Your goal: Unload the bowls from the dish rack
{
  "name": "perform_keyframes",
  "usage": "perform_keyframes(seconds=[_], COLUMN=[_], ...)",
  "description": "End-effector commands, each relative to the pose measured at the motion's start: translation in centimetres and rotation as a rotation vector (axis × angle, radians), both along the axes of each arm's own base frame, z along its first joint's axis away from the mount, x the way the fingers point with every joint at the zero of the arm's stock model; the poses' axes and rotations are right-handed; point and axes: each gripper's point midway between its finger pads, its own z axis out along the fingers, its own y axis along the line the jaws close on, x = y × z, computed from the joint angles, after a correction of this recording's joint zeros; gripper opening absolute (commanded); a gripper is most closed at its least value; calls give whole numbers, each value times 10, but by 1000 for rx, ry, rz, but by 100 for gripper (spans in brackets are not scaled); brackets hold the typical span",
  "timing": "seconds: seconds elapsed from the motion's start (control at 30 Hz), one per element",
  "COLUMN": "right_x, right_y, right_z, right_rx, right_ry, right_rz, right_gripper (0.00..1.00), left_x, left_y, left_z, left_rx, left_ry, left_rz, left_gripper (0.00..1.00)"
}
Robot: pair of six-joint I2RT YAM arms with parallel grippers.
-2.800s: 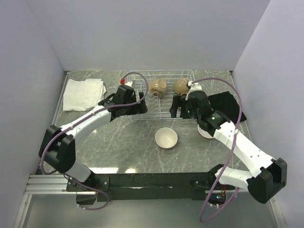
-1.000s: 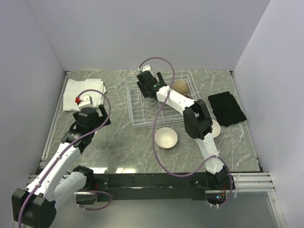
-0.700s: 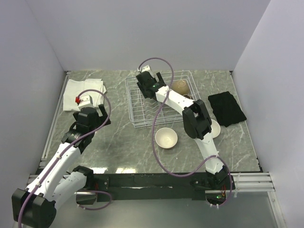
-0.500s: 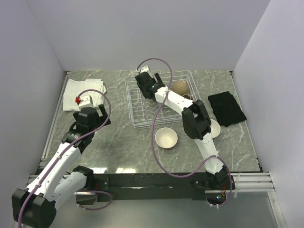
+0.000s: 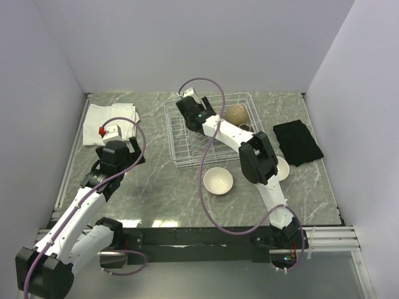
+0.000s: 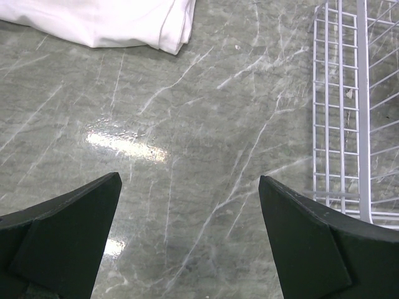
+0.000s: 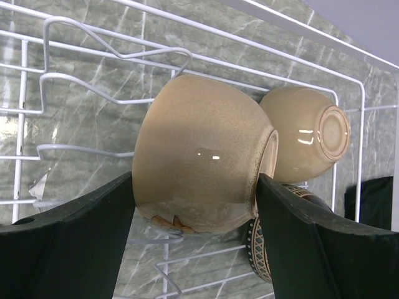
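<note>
Nearest me, a small round bowl with a cream-white inside (image 5: 218, 180) stood upright on the grey marbled table (image 6: 187, 93), already out. The left gripper (image 6: 189, 177) hung over bare table with its jaws spread and nothing between them. The folded white cloth (image 6: 106, 22) lay beyond it, and the white wire dish rack (image 6: 362, 93) was off to its right.

Farther back, the right gripper (image 7: 194, 177) reached into the rack with its jaws wide apart around a glossy tan ceramic bowl (image 7: 199, 137). That bowl lay tipped on its side among the tines, its mouth turned toward one finger and its rounded belly toward the other. Its axis therefore ran along the closing line. The pads were pressing on it. I judged the right arm far the nearer for the lift.

Just past it lay a second tan bowl (image 7: 299, 137), foot toward the camera, with a dark patterned bowl (image 7: 265, 243) beside it.

Some seconds earlier the left gripper had been at the rack's edge and the right arm at its other end. Since then the left had drawn back and the right had crossed over.
</note>
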Motion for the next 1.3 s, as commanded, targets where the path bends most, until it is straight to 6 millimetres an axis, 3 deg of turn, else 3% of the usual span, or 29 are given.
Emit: perform_keyframes(seconds=[0.0,0.4,0.57,0.73,1.07,1.27], right_x=[-6,-19,-20,-22,-32,-38], right_y=[-18,-8,-20,-35,-51,-56], right_z=[66,85,102,101,120,129], right_rx=[14,145,211,317,548,616], right_ry=[-99,-67,-79,-46,-9,20], right_rz=[-40,-6,-29,-46,-29,-10], right_gripper=[34,0,0,0,0,0], left_x=[5,5,5,4,6,8], left_y=[3,3,3,2,-5,-26], left_z=[10,9,10,9,7,8], left_rx=[6,8,8,8,-5,-68], left_ry=[-43,-39,-42,-39,-33,-34], left_rz=[12,13,12,4,-28,-123], left_gripper=[99,99,99,99,100,99])
